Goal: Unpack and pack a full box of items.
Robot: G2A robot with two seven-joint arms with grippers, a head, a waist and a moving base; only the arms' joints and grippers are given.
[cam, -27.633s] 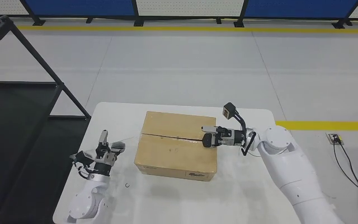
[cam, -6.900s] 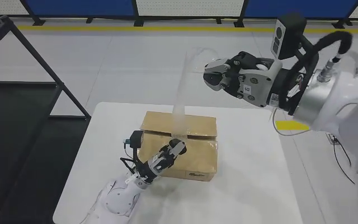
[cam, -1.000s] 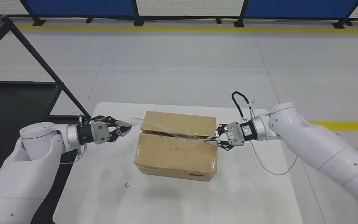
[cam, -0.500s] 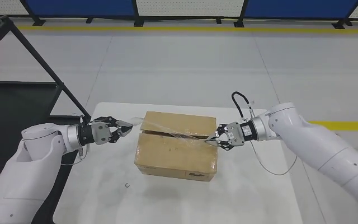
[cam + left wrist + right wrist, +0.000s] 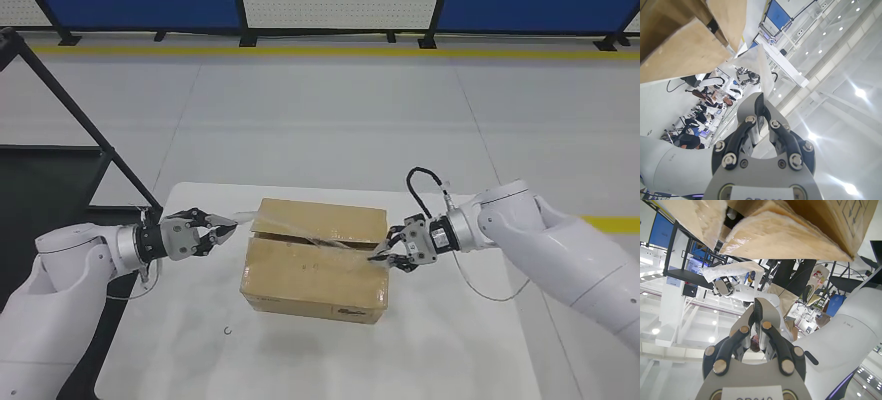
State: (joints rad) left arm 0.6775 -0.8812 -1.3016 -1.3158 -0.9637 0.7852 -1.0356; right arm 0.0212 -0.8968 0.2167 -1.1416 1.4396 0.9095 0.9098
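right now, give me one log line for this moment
left gripper: shut on tape, off one end of box | right gripper: shut on tape, off other end | tape: spans box top | box: on table

Floor: pale grey, kinda glossy floor (image 5: pixel 330 110), yellow line (image 5: pixel 300 50) along the far side
Far edge: blue panels (image 5: pixel 140 12) on black feet
Left: black metal frame (image 5: pixel 70 104) next to the white table (image 5: pixel 300 350)
Light: bright ceiling lamps (image 5: pixel 860 92) overhead

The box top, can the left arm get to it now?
Probably yes: the left gripper sits right beside the box, with only tape between. But it is shut on that tape, so it would likely need to let go first.
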